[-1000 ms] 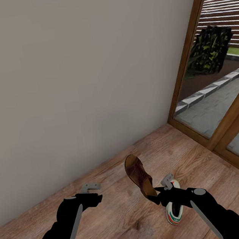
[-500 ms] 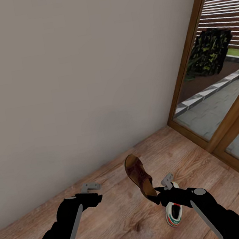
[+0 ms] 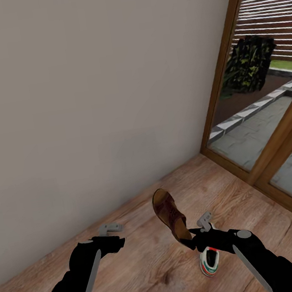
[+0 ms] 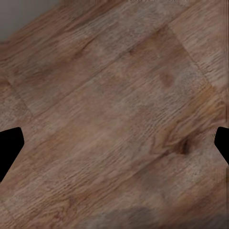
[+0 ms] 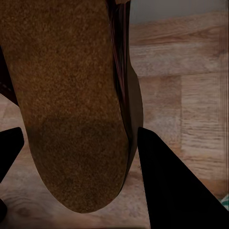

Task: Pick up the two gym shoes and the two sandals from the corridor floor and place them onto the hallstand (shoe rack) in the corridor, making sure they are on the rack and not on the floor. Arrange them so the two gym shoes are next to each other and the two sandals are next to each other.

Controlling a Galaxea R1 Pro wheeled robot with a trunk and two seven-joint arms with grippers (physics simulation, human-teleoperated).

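Right end effector (image 3: 194, 241) gripped the sandal (image 3: 169, 215) by its heel, toe pointing ahead and slightly left, above the floor (image 3: 151, 276). Sneaker (image 3: 209, 260) lay just under it. Left end effector (image 3: 109, 227) empty, spread open.

Ahead of you, plain beige wall (image 3: 88, 103); to your right, wood-framed glass door (image 3: 228, 73) — grey paving (image 3: 252, 135), dark shrub (image 3: 248, 65) beyond.

A plain beige wall (image 3: 88, 103) meets a wood-plank floor (image 3: 154, 266). Wood-framed glass doors (image 3: 228, 68) show grey paving (image 3: 252, 135) and a slatted fence (image 3: 272, 19) outside.
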